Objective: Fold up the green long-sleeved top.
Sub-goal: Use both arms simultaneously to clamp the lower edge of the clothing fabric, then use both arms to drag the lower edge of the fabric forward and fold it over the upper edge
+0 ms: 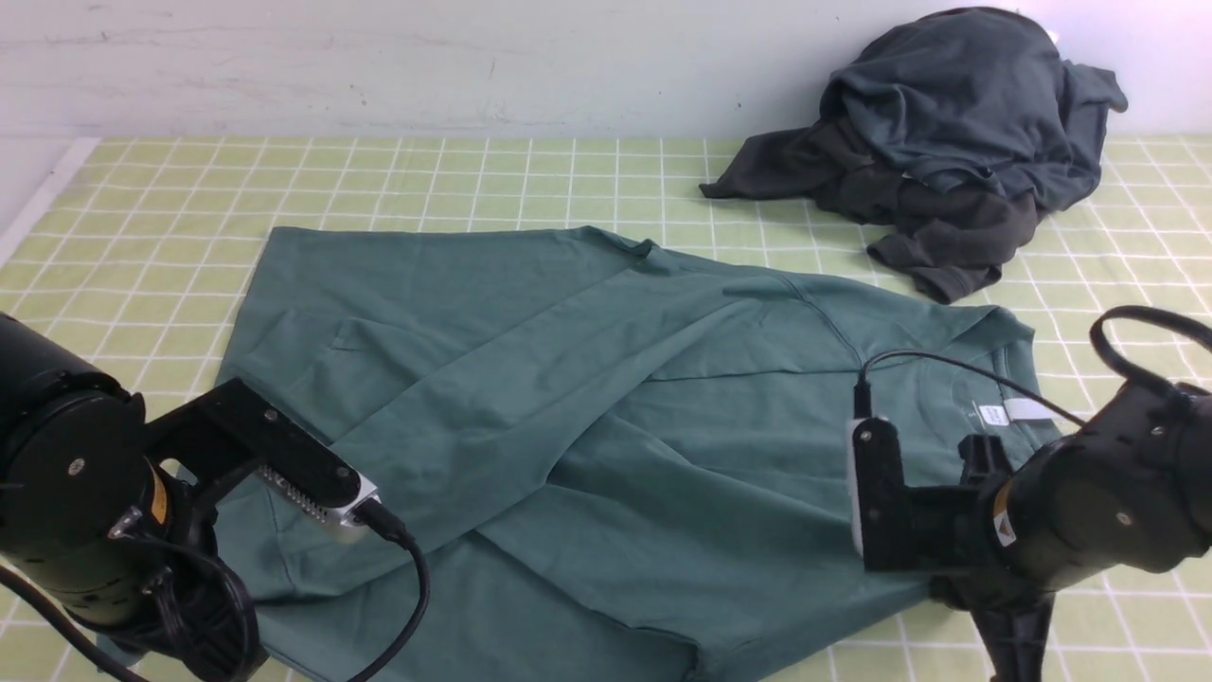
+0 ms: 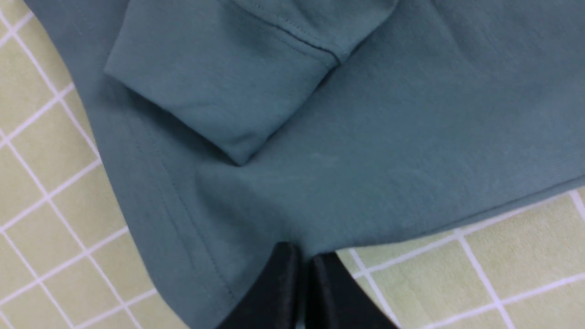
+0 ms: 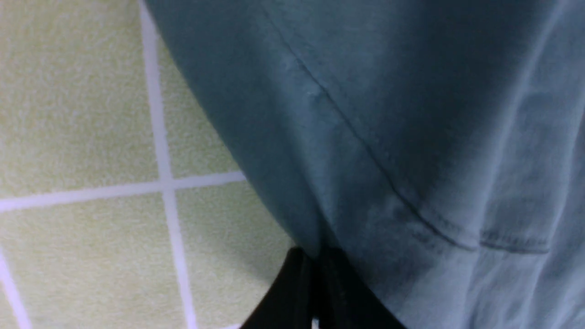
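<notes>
The green long-sleeved top (image 1: 587, 379) lies spread across the checked table, its neck and white tag (image 1: 1027, 409) to the right and both sleeves folded across the body. My left gripper (image 2: 304, 258) is shut on the top's hem edge (image 2: 365, 137), next to a sleeve cuff (image 2: 205, 82). My right gripper (image 3: 315, 256) is shut on the top's edge (image 3: 411, 114), and the cloth hangs from it just above the table. In the front view both grippers are partly hidden under the left wrist (image 1: 85, 493) and the right wrist (image 1: 1089, 502).
A pile of dark charcoal and slate-grey garments (image 1: 956, 142) sits at the back right. The yellow-green checked table cover (image 1: 379, 180) reaches the wall at the back. The table's left edge (image 1: 38, 204) shows at the far left.
</notes>
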Controlling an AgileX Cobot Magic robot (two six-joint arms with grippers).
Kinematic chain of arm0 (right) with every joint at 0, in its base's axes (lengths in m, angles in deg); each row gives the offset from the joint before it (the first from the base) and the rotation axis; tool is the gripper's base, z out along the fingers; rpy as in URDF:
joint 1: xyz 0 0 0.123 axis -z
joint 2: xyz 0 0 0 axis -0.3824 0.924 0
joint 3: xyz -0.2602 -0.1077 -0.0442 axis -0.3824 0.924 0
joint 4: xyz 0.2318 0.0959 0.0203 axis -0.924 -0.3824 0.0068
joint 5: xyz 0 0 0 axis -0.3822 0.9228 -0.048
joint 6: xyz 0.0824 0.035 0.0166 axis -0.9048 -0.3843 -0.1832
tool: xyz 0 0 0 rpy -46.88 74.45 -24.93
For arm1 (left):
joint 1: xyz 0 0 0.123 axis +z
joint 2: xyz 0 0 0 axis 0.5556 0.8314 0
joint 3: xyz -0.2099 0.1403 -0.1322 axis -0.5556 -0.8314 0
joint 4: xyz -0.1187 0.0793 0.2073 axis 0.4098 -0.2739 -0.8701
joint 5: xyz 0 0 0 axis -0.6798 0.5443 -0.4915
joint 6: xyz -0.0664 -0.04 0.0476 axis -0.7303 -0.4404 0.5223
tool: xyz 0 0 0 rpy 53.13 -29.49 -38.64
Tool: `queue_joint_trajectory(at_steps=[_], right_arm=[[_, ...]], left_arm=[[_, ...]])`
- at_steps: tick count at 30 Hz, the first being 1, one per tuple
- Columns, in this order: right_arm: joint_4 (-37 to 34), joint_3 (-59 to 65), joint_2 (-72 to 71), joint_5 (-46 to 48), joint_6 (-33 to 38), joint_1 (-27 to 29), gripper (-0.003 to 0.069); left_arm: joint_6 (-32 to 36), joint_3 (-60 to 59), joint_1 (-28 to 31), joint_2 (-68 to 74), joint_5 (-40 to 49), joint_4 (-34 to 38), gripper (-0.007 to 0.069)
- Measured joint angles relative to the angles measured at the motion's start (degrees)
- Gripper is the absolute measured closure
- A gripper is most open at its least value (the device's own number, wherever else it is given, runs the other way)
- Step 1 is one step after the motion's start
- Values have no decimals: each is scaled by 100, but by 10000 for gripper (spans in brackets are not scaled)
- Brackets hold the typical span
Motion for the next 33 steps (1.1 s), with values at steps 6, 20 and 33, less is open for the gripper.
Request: queue_joint_trajectory(at_steps=[6, 20, 33], right_arm=[[-287, -759, -427, 1413, -1399, -18, 662], [-428, -2771, 219, 1006, -1735, 637, 662], [-347, -5132, 2697, 548, -1845, 911, 662]], left_arm=[[-354, 305, 208, -388, 321, -59, 619], [-777, 2062, 1241, 868, -1094, -313, 619], [-1008, 5515, 1537, 4214, -936, -423, 619]])
